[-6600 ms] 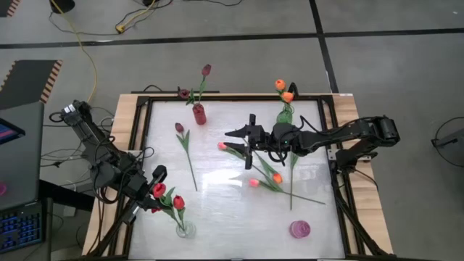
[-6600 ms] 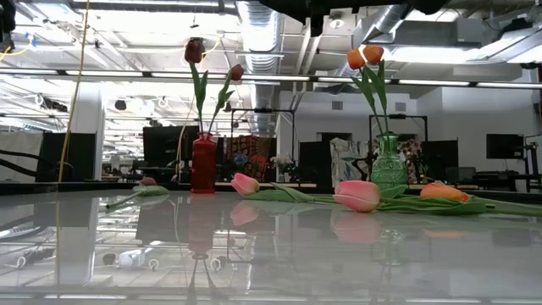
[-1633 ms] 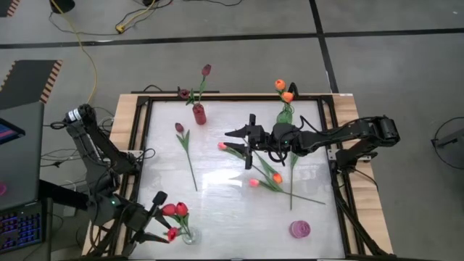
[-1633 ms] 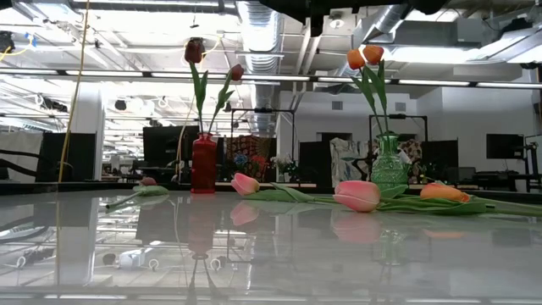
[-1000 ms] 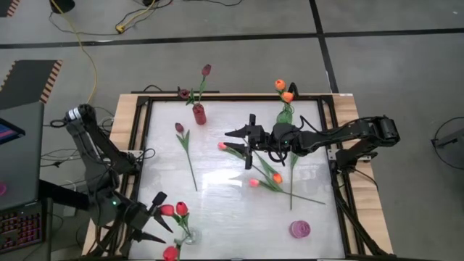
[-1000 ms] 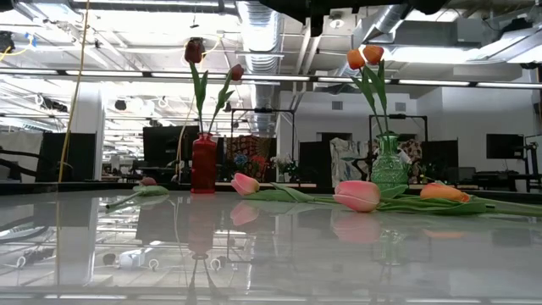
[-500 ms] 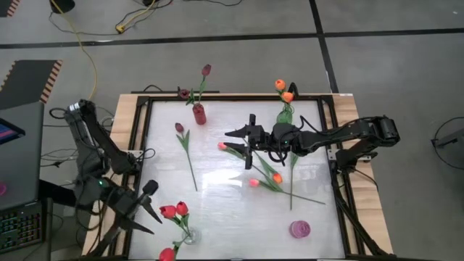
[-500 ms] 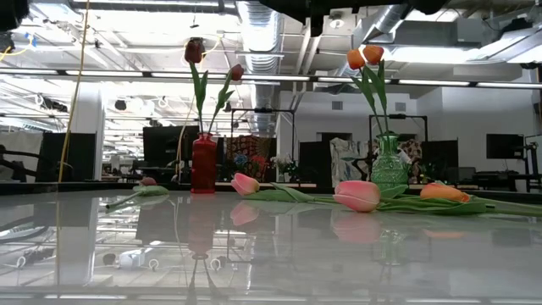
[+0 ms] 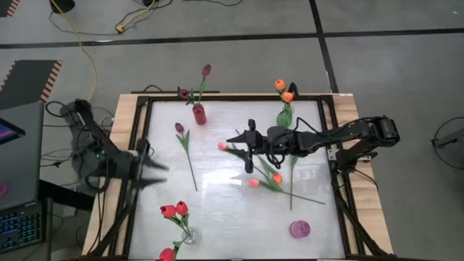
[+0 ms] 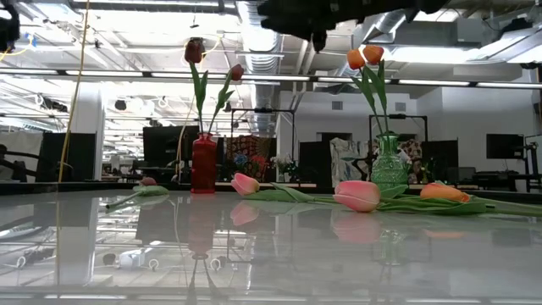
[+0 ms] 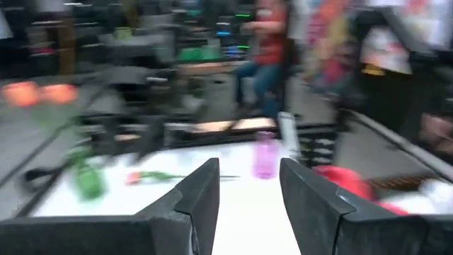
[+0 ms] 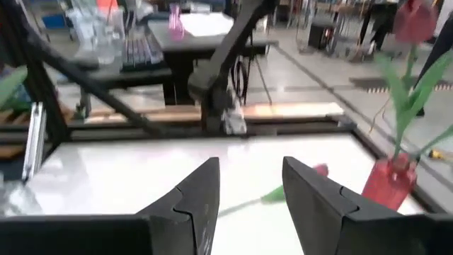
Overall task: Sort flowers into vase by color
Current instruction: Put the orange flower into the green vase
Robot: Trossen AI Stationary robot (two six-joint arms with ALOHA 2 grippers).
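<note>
My left gripper (image 9: 156,166) stands open and empty over the table's left edge, away from the clear vase (image 9: 187,233), which holds two red tulips (image 9: 174,210). Another red head (image 9: 168,254) hangs by the near edge. My right gripper (image 9: 236,141) hovers open above the pink tulip (image 9: 222,146) lying mid-table. More pink and orange tulips (image 9: 264,180) lie beside it. A maroon tulip (image 9: 179,127) lies flat on the left. The red vase (image 9: 199,113) holds maroon tulips; the green vase (image 9: 285,114) holds orange ones.
An empty pink vase (image 9: 299,229) stands at the near right. A dark frame (image 9: 138,138) rims the white table. In the low view the lying tulips (image 10: 356,195) stretch between the red vase (image 10: 203,163) and the green vase (image 10: 389,167).
My left gripper has swung away from the clear vase along the table's left edge toward the far side, opening, and is empty. My right gripper has come down a little over the lying pink tulips. The flowers have kept their places.
</note>
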